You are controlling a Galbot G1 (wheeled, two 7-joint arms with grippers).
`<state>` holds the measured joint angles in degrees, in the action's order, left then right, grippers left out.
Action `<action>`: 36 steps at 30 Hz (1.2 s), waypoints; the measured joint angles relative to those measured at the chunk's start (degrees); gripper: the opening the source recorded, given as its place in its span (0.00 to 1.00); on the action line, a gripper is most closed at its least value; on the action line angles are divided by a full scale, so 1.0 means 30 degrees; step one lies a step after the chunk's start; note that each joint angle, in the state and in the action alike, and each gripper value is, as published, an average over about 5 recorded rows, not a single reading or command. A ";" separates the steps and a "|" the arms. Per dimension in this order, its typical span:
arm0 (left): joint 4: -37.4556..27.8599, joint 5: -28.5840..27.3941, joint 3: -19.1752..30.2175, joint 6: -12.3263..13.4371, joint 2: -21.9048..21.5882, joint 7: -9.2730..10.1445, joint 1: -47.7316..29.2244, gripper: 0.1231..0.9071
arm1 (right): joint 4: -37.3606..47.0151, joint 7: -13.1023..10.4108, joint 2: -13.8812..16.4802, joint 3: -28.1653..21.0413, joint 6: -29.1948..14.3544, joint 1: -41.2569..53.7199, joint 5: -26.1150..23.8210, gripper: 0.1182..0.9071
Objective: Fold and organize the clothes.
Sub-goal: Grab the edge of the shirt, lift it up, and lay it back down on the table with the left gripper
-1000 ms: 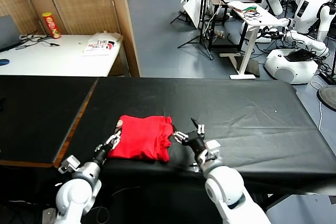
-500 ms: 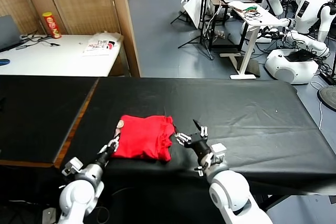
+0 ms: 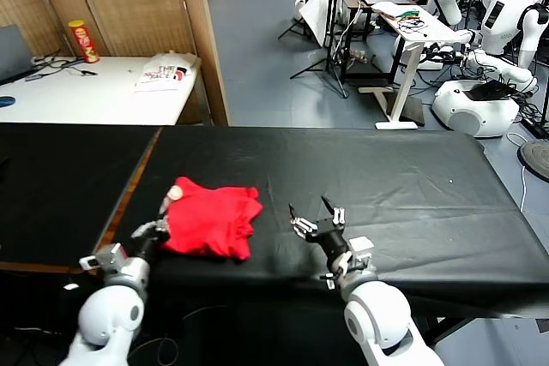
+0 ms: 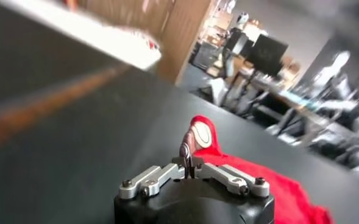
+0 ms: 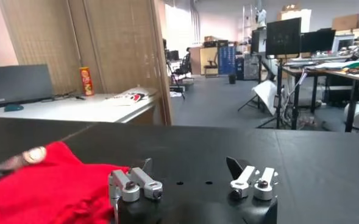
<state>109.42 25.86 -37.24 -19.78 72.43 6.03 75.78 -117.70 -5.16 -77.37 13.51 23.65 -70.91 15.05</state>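
Far left, beyond the black table [image 3: 412,177]: a white desk [image 3: 94,96] with a red can [image 3: 83,40] and a printed bag [image 3: 163,73], all well apart from the work.

Left gripper [image 3: 159,227] low at the table's near edge, pinched tight on the left corner of the shirt [image 3: 208,222]; in the left wrist view, fingertips [image 4: 186,150] together on a raised peak of red cloth with a pale round patch on it, probably the neck label, though too blurred to tell.

Shirt bunched into a compact, roughly rectangular red bundle, lying on the table near its front edge, just right of the seam between the two table sections. Layers stacked, right edge ragged and lumpy, not squared.

Right gripper [image 3: 316,220] just right of the bundle, clear of the cloth, jaws spread wide and empty, hovering close over the table.

Judged progress: folding largely done, since the shirt is already down to a small multi-layer packet. Likely left: tidying the uneven right edge, flattening the lifted corner, and setting the bundle in its final spot. Risk: pulling by one pinched corner could drag the top layers loose and undo the fold.
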 joint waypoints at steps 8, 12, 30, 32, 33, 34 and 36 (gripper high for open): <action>0.0528 -0.5276 -0.1499 0.0727 -0.3549 -0.0541 0.0622 0.04 | 0.0076 0.0032 -0.0176 -0.0004 -0.0062 -0.0090 -0.0100 0.86; 0.1060 -0.6894 -0.2155 0.0831 -0.5060 -0.0535 0.1061 0.04 | 0.0297 0.0091 -0.0257 0.0001 -0.0120 -0.0085 -0.0134 0.86; 0.4907 -0.3471 0.2952 -0.1788 -0.1304 0.1496 0.1122 0.04 | 0.0486 0.0469 -0.0231 0.0339 -0.0133 -0.0317 -0.0456 0.86; 0.4876 -0.3606 0.3956 -0.1693 -0.0410 0.1465 0.1094 0.04 | 0.0520 0.0511 -0.0133 0.0405 -0.0122 -0.0303 -0.0400 0.86; 0.4801 -0.3841 0.4433 -0.1524 0.0065 0.1339 0.1073 0.04 | 0.0532 0.0549 -0.0082 0.0418 -0.0105 -0.0297 -0.0337 0.86; 0.4692 -0.4165 0.4891 -0.1332 0.0551 0.1113 0.1055 0.04 | 0.0538 0.0601 -0.0035 0.0422 -0.0073 -0.0292 -0.0252 0.86; 0.4365 -0.5001 0.5705 -0.0994 0.1492 0.0417 0.1046 0.07 | 0.0540 0.0798 0.0084 0.0391 0.0103 -0.0287 0.0008 0.86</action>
<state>122.52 10.85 -20.12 -22.76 76.90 7.28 78.92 -116.09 -2.76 -77.12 14.68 23.96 -71.77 15.08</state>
